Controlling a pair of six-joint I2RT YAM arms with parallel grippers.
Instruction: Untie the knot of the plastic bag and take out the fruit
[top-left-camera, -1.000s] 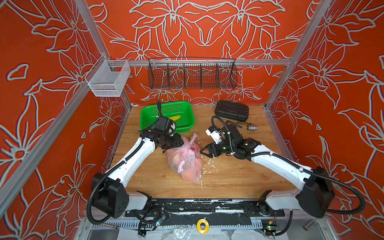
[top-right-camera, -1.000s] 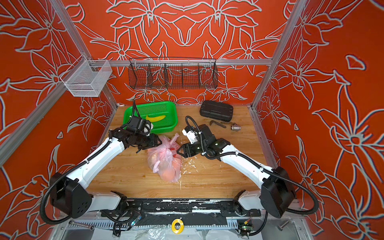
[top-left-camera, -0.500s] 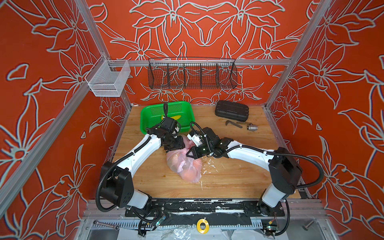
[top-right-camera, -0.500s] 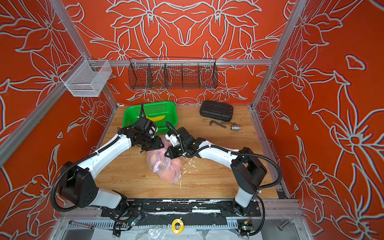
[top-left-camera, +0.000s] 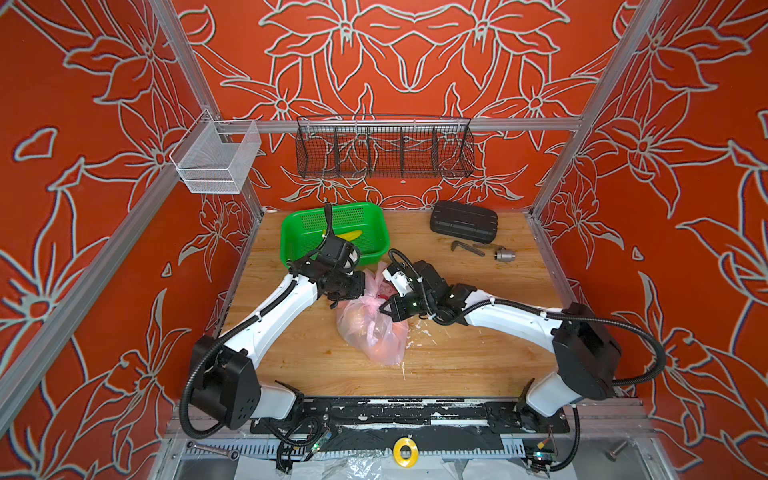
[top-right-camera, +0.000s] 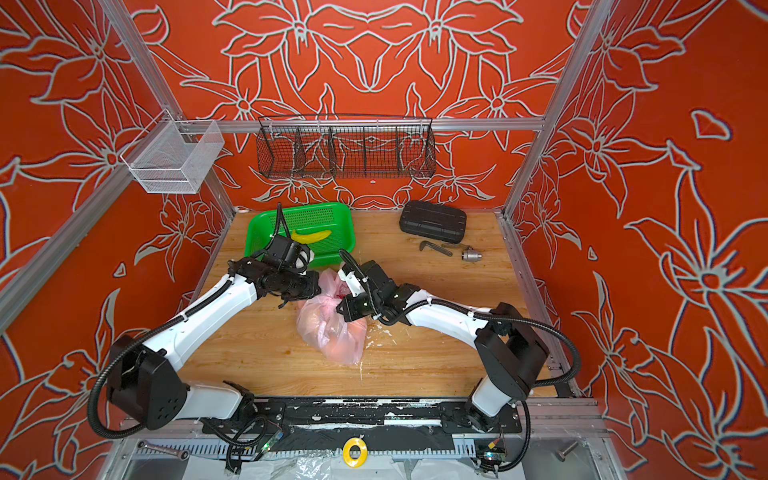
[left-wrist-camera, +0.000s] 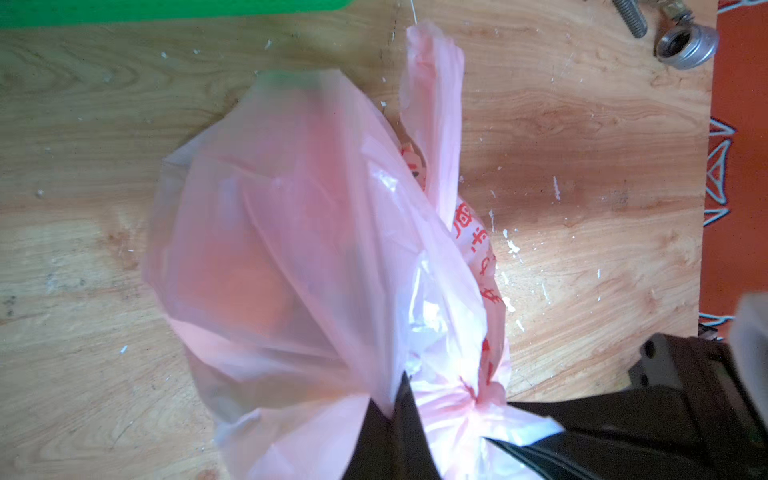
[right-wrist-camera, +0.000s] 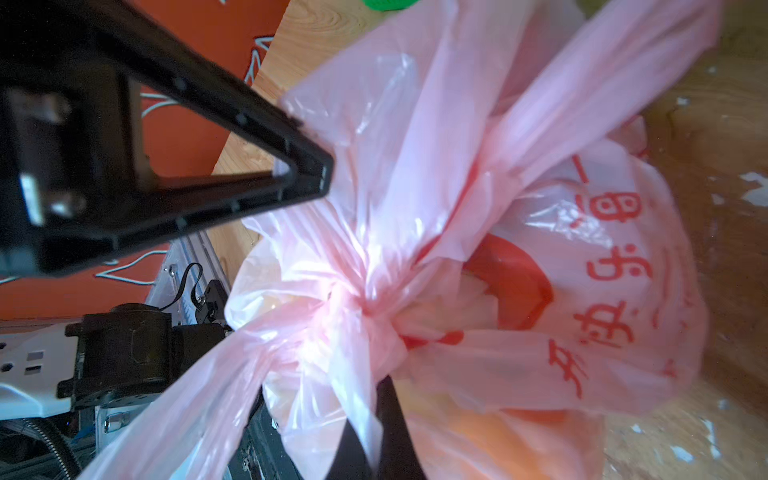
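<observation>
The plastic bag (top-left-camera: 372, 332) lies near the middle of the wooden table (top-left-camera: 465, 361), just in front of the green basket (top-left-camera: 376, 216), and it is tied shut. The knot (right-wrist-camera: 365, 309) sits at the bag's top as a tight pink bunch with floppy ends running off either way. Through the thin film I can make out the fruit (left-wrist-camera: 245, 291) as blurred orange rounds inside the bag, though I cannot tell how many. The left gripper (right-wrist-camera: 325, 176) has its fingers pressed together on a flap of the bag near the knot. The right gripper (right-wrist-camera: 384, 397) has its fingers pinched together on the film right beside the knot. In both top views the two arms meet over the bag from opposite sides. The green basket holds a yellow banana (top-right-camera: 311, 236) on its floor. On the back wall hangs a black wire basket (top-left-camera: 384, 151) split into compartments, and a white mesh bin (top-left-camera: 216, 164) hangs at the left corner. A closed black case (top-left-camera: 463, 216) rests at the table's back right.
</observation>
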